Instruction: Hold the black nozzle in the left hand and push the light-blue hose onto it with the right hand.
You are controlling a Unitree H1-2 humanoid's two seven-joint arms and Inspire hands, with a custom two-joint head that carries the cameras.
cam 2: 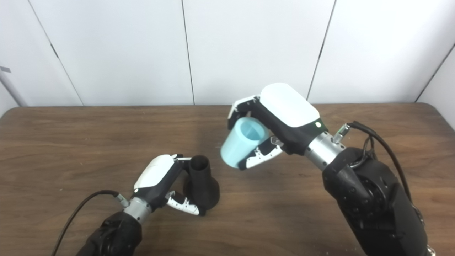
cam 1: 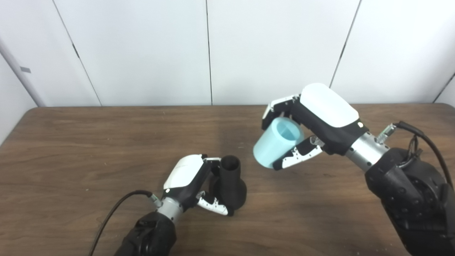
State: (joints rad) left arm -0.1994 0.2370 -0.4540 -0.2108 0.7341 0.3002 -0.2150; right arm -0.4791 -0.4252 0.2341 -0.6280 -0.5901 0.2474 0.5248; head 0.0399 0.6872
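The left hand (cam 1: 190, 179), low at the near edge of the dark brown wooden table (cam 1: 71, 149), grasps the black plastic nozzle (cam 1: 230, 185), which stands upright on its flared base with its round mouth facing up. Up and to the right, the right hand (cam 1: 312, 121) grips the light-blue short cylindrical hose (cam 1: 272, 147) in the air, tilted, apart from the nozzle, its open end toward the camera.

Left hand (cam 1: 190, 181) upper finger partly hidden behind black nozzle (cam 1: 230, 185); light-blue hose (cam 1: 277, 142) far side covered by right hand (cam 1: 312, 121); desk (cam 1: 71, 149) edges cropped.
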